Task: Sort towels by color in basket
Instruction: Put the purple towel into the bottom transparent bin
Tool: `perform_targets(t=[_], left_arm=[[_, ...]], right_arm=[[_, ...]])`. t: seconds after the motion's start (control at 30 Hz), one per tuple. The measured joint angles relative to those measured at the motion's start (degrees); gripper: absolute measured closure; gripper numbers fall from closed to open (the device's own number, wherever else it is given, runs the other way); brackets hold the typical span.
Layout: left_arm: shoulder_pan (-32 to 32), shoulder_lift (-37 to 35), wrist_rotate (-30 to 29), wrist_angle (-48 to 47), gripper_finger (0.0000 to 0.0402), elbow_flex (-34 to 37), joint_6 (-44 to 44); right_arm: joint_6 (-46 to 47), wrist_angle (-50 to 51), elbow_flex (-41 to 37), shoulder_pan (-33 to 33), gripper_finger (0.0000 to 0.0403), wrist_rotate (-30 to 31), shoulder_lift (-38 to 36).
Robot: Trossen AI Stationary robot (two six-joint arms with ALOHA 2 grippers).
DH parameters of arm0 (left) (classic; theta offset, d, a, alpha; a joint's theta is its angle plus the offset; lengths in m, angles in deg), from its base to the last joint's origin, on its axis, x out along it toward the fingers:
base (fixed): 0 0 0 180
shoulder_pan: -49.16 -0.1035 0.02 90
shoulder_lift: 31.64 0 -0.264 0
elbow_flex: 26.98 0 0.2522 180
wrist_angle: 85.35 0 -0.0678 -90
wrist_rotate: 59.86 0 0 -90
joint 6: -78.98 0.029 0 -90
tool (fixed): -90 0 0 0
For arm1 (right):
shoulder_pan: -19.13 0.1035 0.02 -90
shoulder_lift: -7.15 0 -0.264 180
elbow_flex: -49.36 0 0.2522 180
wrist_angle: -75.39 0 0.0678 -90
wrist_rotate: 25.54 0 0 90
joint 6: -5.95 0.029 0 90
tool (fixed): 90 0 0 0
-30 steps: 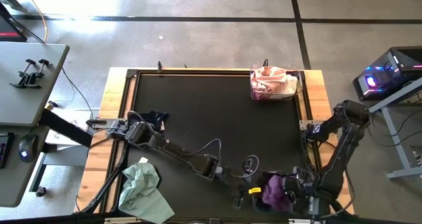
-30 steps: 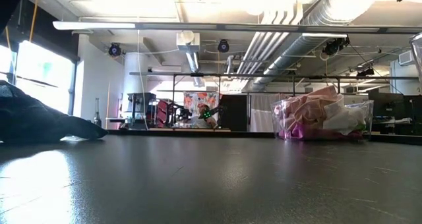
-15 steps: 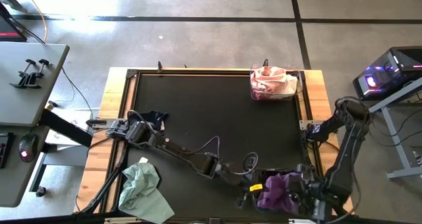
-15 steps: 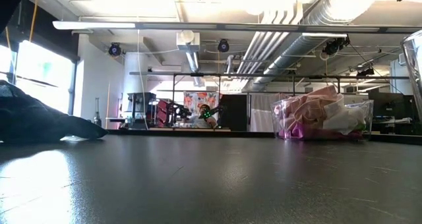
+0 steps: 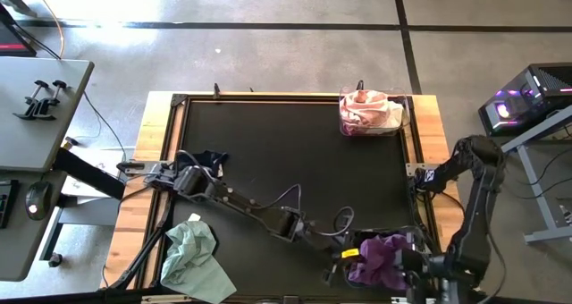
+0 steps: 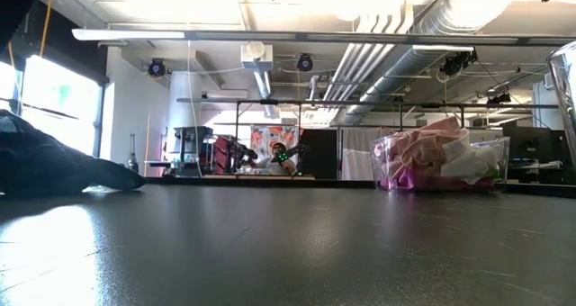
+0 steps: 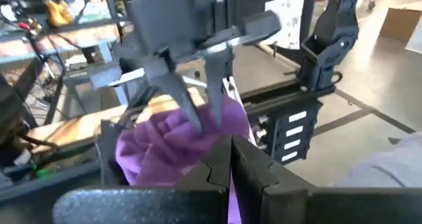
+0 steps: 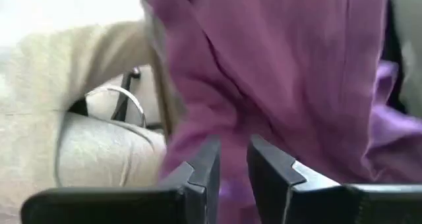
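A purple towel [image 5: 379, 259] hangs bunched over the table's near right edge, between my two grippers. My right gripper [image 8: 232, 165] is shut on it from above. My left gripper [image 7: 231, 174] reaches in from the table's left and is shut on the towel's side. A clear basket [image 5: 371, 114] at the far right holds pink and white towels. A dark towel [image 5: 210, 161] lies at the table's left edge. A pale mint towel [image 5: 192, 252] lies crumpled over the near left corner. My left gripper pinches a fold at the purple towel's left side [image 7: 230, 201] between its two fingers. It comes in nearly level from the table's left. My right gripper pinches the towel's bunched top [image 7: 208, 122] between its two fingers, which slant down from above. The cloth hangs slack below them, in several layers.
The basket [image 6: 441, 162] stands at the far right corner, and the dark towel [image 6: 45, 166] is at the far left in the low view. The black mat [image 5: 295, 161] lies bare in the middle. Cables trail along my left arm.
My right gripper has risen with the purple towel, which now spreads wider toward the table's left. My left gripper has shut on the towel's left side.
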Motion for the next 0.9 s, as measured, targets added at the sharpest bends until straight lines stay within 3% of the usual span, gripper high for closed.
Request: perform_targets(t=[0.33, 0.47, 0.6, 0.73, 0.9], left_arm=[[-1.59, 2.63, 4.1, 1.65, 0.0401, 0.0, -2.57], [-1.91, 3.92, 4.03, 1.55, 0.0401, 0.0, -3.18], [-1.12, 4.04, 3.48, 0.38, 0.0401, 0.02, -3.13], [0.32, 3.6, 0.03, -0.09, 0.0401, 0.02, -4.5], [2.49, 1.45, -7.19, -8.31, 0.0401, 0.02, -9.0]], right_arm=[[6.63, -7.55, -16.28, -4.96, 0.0332, -10.24, 0.03], [4.42, -5.31, -14.86, -6.03, 0.0332, -12.48, -0.02], [6.8, 5.69, -6.56, -5.96, 0.0332, -13.51, -0.02], [7.4, 13.17, 2.26, -5.11, 0.0332, -10.75, -0.04], [2.54, 14.27, 6.08, -4.86, 0.0332, 2.19, -0.14]])
